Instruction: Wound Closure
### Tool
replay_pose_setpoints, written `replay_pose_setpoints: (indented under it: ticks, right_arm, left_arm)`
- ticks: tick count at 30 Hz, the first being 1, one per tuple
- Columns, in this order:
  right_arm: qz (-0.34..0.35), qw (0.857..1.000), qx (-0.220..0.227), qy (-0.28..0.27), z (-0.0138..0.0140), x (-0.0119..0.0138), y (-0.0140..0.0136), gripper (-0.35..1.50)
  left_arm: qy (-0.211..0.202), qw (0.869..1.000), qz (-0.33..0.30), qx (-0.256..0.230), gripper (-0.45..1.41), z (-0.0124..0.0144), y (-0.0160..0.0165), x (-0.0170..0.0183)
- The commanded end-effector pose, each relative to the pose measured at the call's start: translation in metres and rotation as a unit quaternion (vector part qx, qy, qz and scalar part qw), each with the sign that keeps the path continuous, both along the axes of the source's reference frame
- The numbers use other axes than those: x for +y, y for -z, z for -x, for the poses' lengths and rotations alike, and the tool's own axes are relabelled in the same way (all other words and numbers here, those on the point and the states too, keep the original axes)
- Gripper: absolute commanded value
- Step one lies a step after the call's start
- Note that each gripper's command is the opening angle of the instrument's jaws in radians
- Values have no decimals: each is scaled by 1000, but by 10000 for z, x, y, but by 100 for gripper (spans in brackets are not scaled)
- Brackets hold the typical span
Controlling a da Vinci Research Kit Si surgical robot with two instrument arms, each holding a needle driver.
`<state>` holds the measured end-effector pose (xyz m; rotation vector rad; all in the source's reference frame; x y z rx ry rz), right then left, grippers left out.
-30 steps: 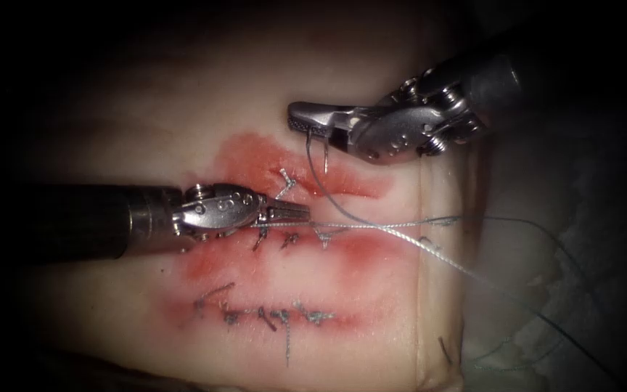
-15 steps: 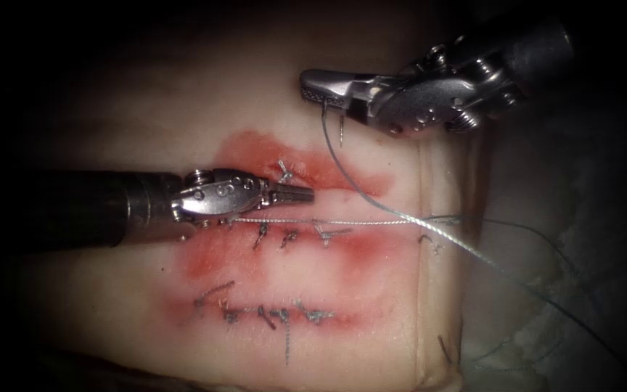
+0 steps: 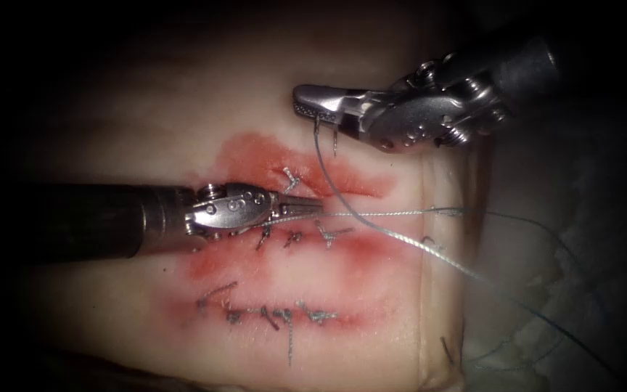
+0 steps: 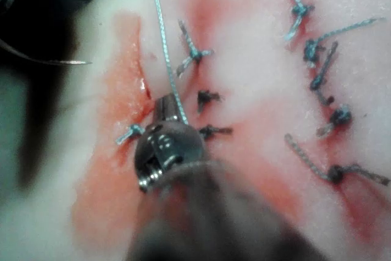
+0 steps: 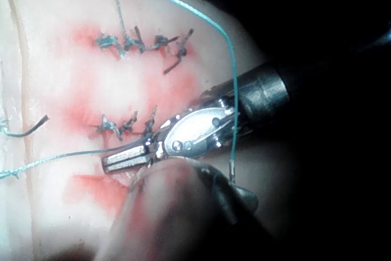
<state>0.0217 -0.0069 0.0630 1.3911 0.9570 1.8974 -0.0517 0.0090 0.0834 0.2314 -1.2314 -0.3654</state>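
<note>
Thread [image 3: 371, 215] is what has shifted: half a second ago the horizontal strand ran just below your left claw [image 3: 312, 208], and now that claw sits further right along the cut [image 3: 335, 190], its closed jaws against the strand but not gripping it. The left wrist view bears this out, with the strand [image 4: 164, 47] running past the closed tip [image 4: 165, 107] and on along the jaws.

Your right claw [image 3: 306, 104] has come slightly left and nearer since then, and hangs over the far part of the tissue [image 3: 146, 123], well apart from the left one. It is clenched on the needle, whose bare tip sticks out beneath it; from the needle's other end the strand sweeps down across the red fluid [image 3: 255, 156], crosses the horizontal strand and trails off the tissue's right edge.

You can see the needle [image 4: 52, 60] in the left wrist view, held in your right claw and not in the tissue.

Only the needle end of the thread looks to be in hand, though you appear to be working on the knot beside the earlier stitches [image 3: 292, 236].
</note>
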Motion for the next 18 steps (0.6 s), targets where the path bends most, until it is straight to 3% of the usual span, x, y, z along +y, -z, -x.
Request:
replay_pose_setpoints:
  ticks: [1, 7, 18]
  right_arm:
    - [2, 1000, 1, 1, -10, -2, -4, -35]
    - [11, 1000, 3, 10, -10, -14, -17, -35]
    - [20, 999, 12, 34, -12, -25, -36, -35]
  left_arm:
    - [0, 1000, 2, -1, -45, 6, -5, 3]
    - [-12, 1000, 5, 5, -45, 4, -10, -1]
    - [-14, 998, -62, -2, -45, 3, -17, -8]
